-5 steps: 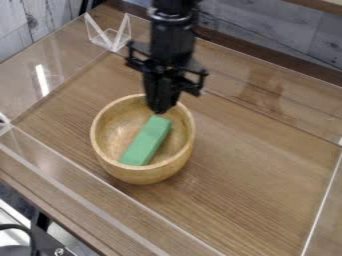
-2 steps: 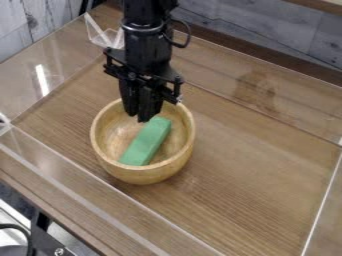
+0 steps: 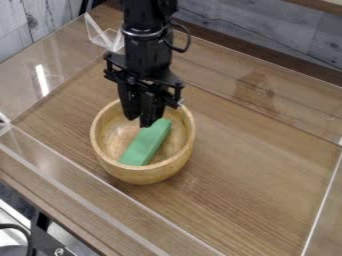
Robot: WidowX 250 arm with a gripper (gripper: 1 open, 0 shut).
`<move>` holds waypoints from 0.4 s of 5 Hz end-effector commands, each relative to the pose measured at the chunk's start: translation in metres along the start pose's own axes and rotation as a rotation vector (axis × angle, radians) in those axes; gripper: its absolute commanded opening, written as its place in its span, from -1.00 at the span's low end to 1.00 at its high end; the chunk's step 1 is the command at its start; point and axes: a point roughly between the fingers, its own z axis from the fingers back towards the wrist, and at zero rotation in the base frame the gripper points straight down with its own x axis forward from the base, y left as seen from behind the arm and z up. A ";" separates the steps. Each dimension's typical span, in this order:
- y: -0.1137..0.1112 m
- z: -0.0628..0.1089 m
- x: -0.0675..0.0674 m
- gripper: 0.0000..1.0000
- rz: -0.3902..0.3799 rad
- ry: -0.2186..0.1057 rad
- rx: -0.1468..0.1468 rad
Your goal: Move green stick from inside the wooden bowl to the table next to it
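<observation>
The green stick (image 3: 146, 145) lies slanted inside the wooden bowl (image 3: 135, 176), which rests on the table (image 3: 254, 150) left of centre. My gripper (image 3: 144, 119) points straight down over the far half of the bowl, its dark fingertips just above the stick's upper end. The jaws stand a little apart with nothing between them. The stick rests on the bowl's floor, apart from the fingers.
Clear acrylic walls (image 3: 47, 75) edge the tabletop on all sides, and the front wall (image 3: 94, 195) runs close to the bowl. Bare wood-grain table stretches to the right of the bowl. A transparent bracket (image 3: 100, 35) stands at the back left.
My gripper has shifted slightly left over the bowl and its fingers have spread apart. The green stick and the bowl have not moved.
</observation>
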 end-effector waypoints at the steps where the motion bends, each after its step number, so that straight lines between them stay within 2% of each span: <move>1: -0.001 0.012 0.003 1.00 0.002 -0.055 0.003; 2: -0.003 0.012 0.002 1.00 0.005 -0.060 -0.003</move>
